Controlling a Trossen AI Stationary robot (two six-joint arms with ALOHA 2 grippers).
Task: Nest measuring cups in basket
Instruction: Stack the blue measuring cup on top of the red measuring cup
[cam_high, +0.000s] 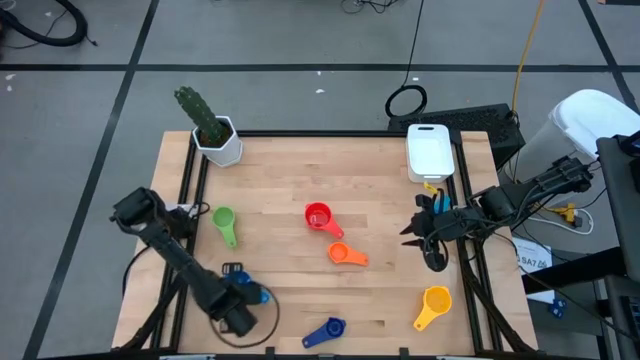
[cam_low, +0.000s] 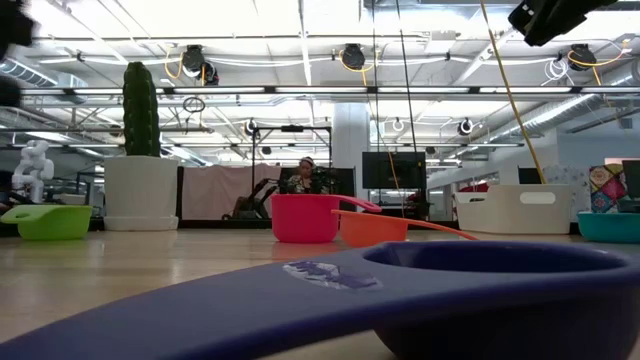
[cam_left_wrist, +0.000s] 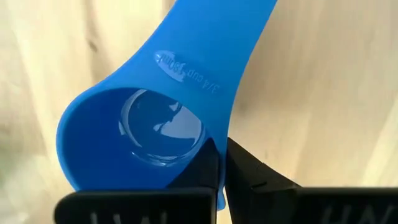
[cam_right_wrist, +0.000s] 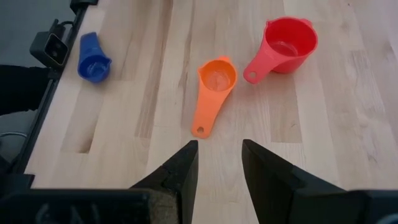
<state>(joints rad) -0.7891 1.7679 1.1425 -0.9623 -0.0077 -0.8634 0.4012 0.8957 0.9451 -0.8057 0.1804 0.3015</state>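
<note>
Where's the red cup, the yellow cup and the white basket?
red cup (cam_high: 317, 216), high view, on its bowl.
yellow cup (cam_high: 437, 298), high view, on its bowl.
white basket (cam_high: 430, 166), high view, on its near rim.

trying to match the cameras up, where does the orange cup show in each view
High view: orange cup mid-table, beside the red cup.
Low view: centre, just right of the red cup.
Left wrist view: not in it.
Right wrist view: centre, ahead of the right end effector.
Shared landmark: the red cup.
</note>
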